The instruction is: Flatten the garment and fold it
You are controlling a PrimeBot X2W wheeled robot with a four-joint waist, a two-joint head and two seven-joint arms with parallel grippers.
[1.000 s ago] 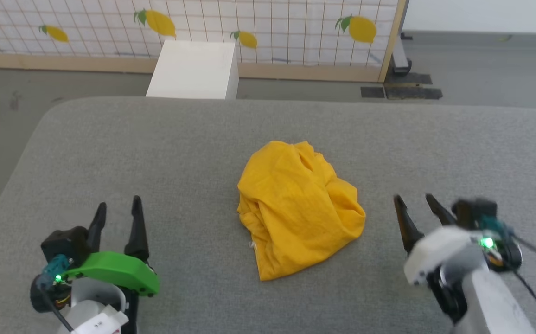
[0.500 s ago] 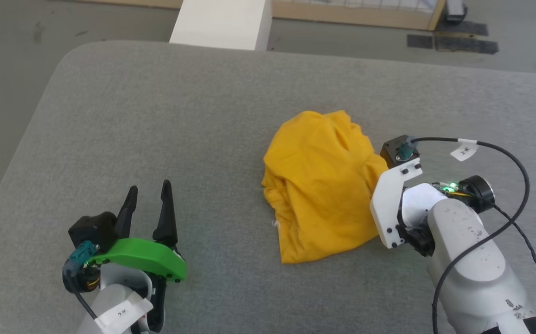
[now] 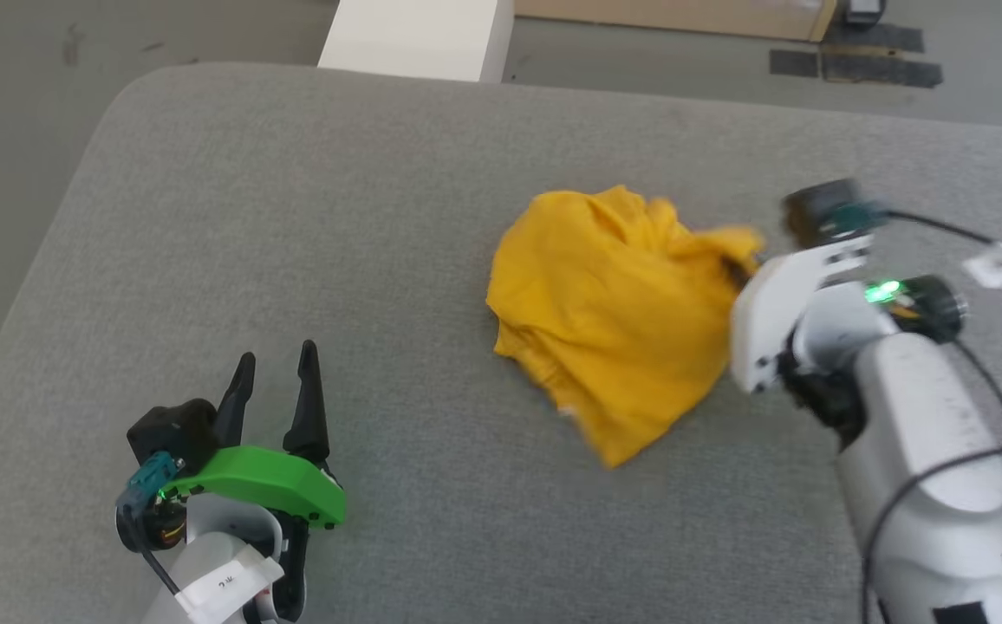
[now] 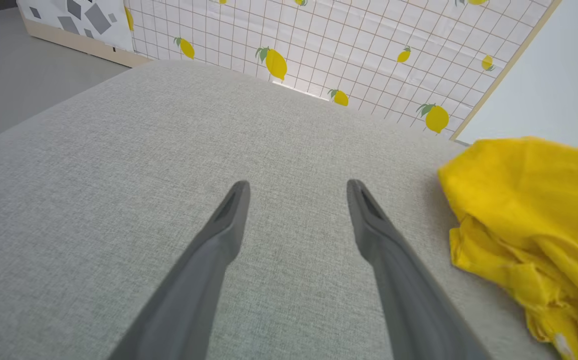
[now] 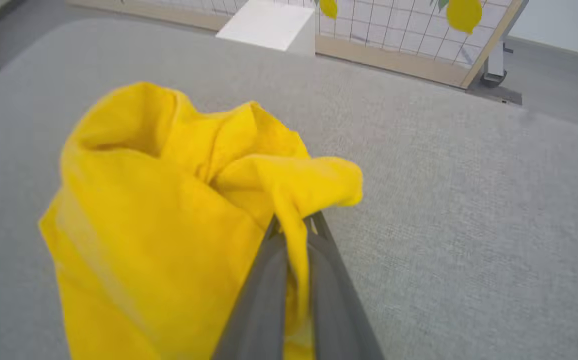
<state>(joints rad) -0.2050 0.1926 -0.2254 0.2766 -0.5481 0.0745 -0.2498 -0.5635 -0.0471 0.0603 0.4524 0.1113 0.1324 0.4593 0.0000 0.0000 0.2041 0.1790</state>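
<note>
Pinching a raised fold of the garment between the pressed-together fingers of the right gripper, with yellow cloth draping over the fingertips. Lying crumpled in a heap on the grey cushion, just ahead of that gripper and to its left. Holding the left gripper spread wide and empty, low over the cushion, with the garment well apart to its right. Facing a white box beyond the cushion's far edge

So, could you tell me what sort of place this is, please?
Probably a staged test room, not a home: a lemon-print screen, a white box on grey floor, and a big grey cushion.
</note>
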